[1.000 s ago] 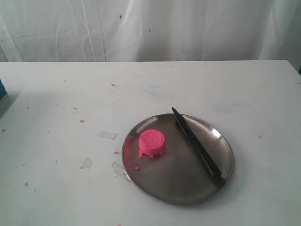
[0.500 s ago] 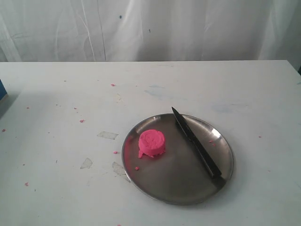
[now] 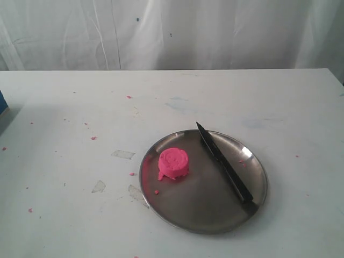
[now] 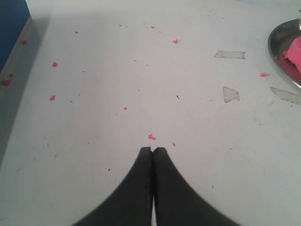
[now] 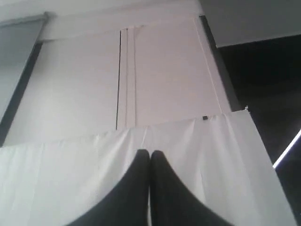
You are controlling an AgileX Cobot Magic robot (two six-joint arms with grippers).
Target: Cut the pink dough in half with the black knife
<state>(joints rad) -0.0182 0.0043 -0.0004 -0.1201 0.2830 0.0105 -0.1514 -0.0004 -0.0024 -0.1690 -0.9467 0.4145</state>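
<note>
On the round steel plate (image 3: 161, 207) you see the bright pink dough puck (image 3: 173, 163) left of centre and the slim black knife (image 3: 223, 162) lying right of it, apart. Your left gripper (image 4: 152, 149) and right gripper (image 5: 150, 152) are both clenched, empty.

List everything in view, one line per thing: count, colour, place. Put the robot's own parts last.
Round steel plate: one, silver, on the white table toward the near right of the exterior view.
Pink dough puck: one, bright pink, uncut, on the left part of the plate.
Slim black knife: one, all black, lying across the right part of the plate, tip toward the far rim, apart from the dough.
Pink crumbs: many, tiny, scattered over the table.
Clear tape scraps: about three, left of the plate.
White table: one.
White curtain: behind the table.
Blue object: one, at the table's left edge.
Left gripper: black, shut, over bare table.
Right gripper: black, shut, aimed at the curtain.
</note>
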